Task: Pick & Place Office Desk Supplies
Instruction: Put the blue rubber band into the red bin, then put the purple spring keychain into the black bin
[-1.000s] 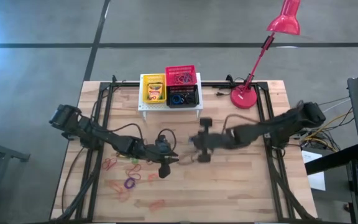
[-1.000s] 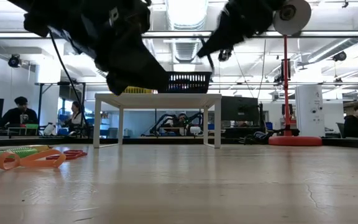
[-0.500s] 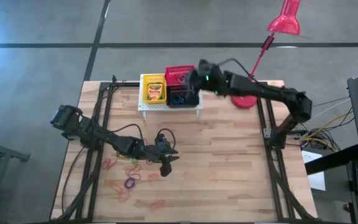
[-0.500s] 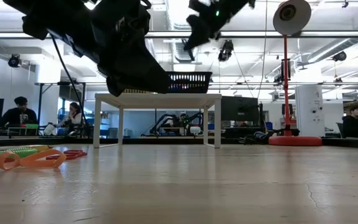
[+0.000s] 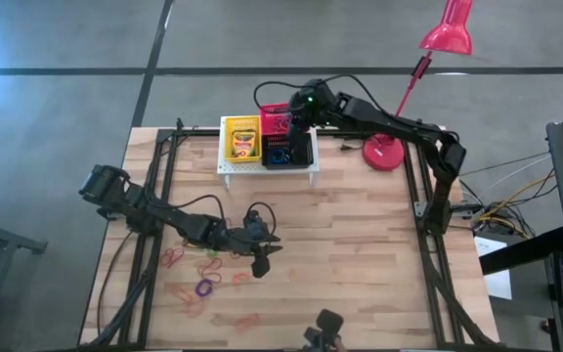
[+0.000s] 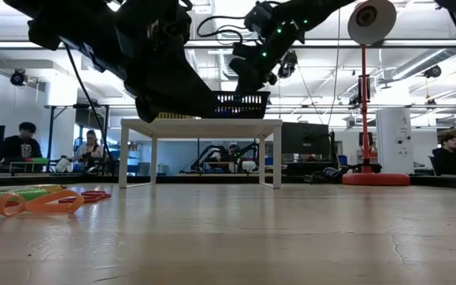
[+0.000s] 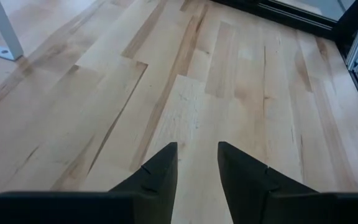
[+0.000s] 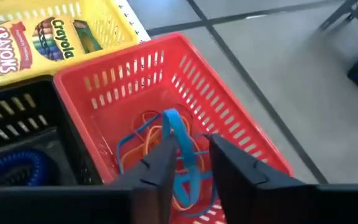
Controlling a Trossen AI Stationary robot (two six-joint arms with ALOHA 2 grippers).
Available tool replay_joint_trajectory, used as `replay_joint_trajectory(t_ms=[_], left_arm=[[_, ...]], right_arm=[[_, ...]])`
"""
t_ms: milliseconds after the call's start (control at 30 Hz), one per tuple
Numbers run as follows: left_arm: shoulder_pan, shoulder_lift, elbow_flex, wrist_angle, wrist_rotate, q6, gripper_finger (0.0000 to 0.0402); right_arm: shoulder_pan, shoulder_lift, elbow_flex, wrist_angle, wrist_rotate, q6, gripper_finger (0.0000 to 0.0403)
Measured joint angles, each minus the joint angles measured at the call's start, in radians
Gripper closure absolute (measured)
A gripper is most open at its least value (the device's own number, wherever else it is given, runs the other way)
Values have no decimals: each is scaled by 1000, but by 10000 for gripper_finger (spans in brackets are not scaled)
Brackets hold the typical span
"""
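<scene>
My right gripper (image 8: 194,163) hovers open over the red mesh basket (image 8: 229,118) on the white stand (image 5: 267,169) at the table's far edge. A blue elastic loop (image 8: 178,127) lies on orange loops in that basket and runs up between the fingertips. Beside it stand a yellow basket (image 5: 241,140) with a crayon box (image 8: 23,43) and a black basket (image 5: 291,154) with blue loops. My left gripper (image 7: 197,158) stays open and low over bare wood left of centre (image 5: 262,256). Several loose loops (image 5: 203,286) lie on the table near it. My right gripper has the blue loop's near part (image 8: 194,163) between its parted fingers, which point slanting down into the red basket. I cannot tell whether a finger touches the loop. The rest of the loop lies on the basket's floor.
The red desk lamp's base (image 5: 384,154) stands right of the stand, its head (image 5: 448,29) beyond the far edge. Black frame rails (image 5: 159,196) run along both table sides. A small dark thing (image 5: 325,330) shows at the near edge. Bare wood lies at centre and right.
My right gripper has swung from the table's middle, close to my left gripper, up and toward the far edge, and now hangs over the red basket on the stand. My left gripper has kept still.
</scene>
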Motion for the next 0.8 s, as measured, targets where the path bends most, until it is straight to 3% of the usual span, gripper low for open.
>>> replay_joint_trajectory(t_ms=[200,433,600,800], left_arm=[[-2,0,0,0,0,0,279],[-9,0,0,0,0,0,279],[-25,0,0,-2,0,0,279],[-74,0,2,-66,14,-6,280]], right_arm=[[-1,-31,34,-38,24,23,244],[75,-157,-16,-74,22,30,226],[221,-282,-159,-66,17,24,236],[438,-435,-434,60,25,70,256]])
